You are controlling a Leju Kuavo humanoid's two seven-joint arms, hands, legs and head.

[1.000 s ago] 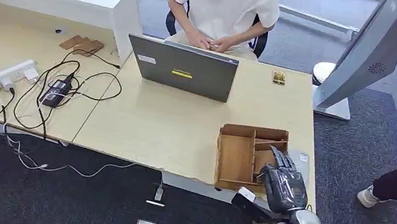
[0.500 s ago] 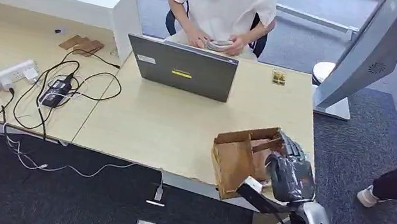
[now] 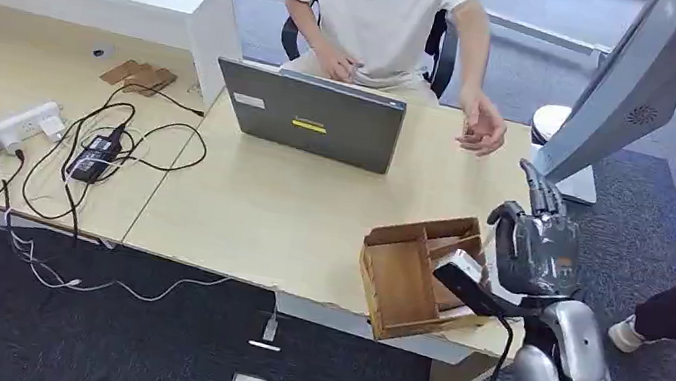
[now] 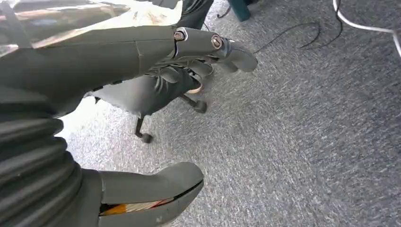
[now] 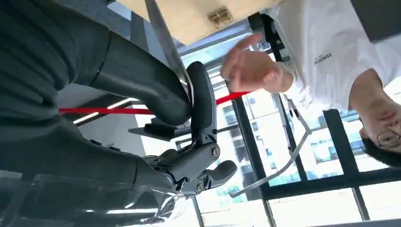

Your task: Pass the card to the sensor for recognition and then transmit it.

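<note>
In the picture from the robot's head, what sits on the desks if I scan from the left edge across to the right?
White power strip → black power adapter with its cables → grey laptop → tilted wooden tray → the robot's right hand, raised beside the tray.

The grey open laptop (image 3: 313, 116) sits on the pale wooden table (image 3: 260, 209). The brown wooden divided tray (image 3: 417, 275) lies right of the laptop, nearer the robot, tilted at the table's edge. The white power strip (image 3: 4, 134) lies far left of the laptop.
</note>
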